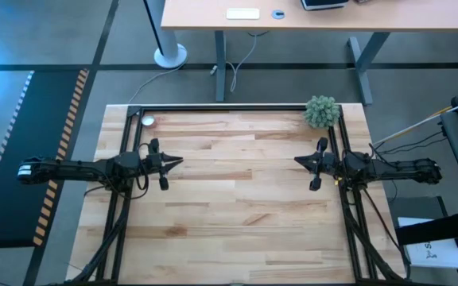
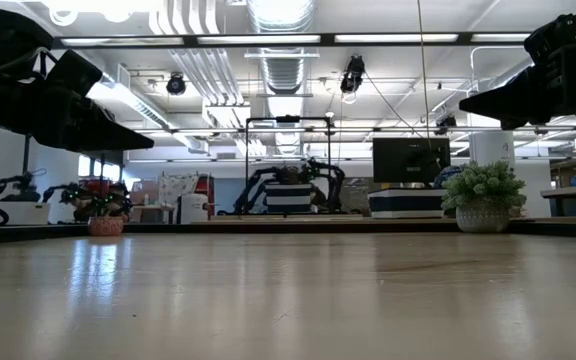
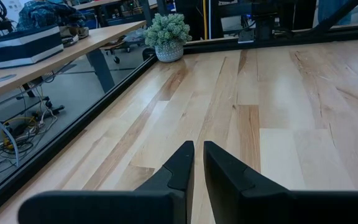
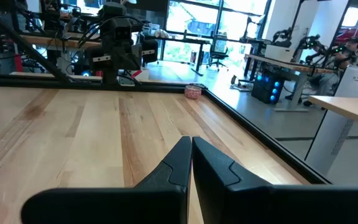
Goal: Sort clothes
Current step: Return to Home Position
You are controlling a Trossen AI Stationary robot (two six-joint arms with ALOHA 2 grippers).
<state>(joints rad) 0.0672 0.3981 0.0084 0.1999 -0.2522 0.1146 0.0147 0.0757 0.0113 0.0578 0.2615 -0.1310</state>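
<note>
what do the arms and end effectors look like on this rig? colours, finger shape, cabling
Both arms are dark, near black, slim and jointed. The left arm ends in a pale cap at its base end, with black cables looping under its wrist. Each end effector, left and right, has two dark fingers tapering to blunt wedge tips. Black cables trail behind the right arm too. No markings are readable.

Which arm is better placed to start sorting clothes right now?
Neither left nor right: no clothes show on the table, and the left tool and right tool hang shut above it at mirrored spots, facing each other.
</note>
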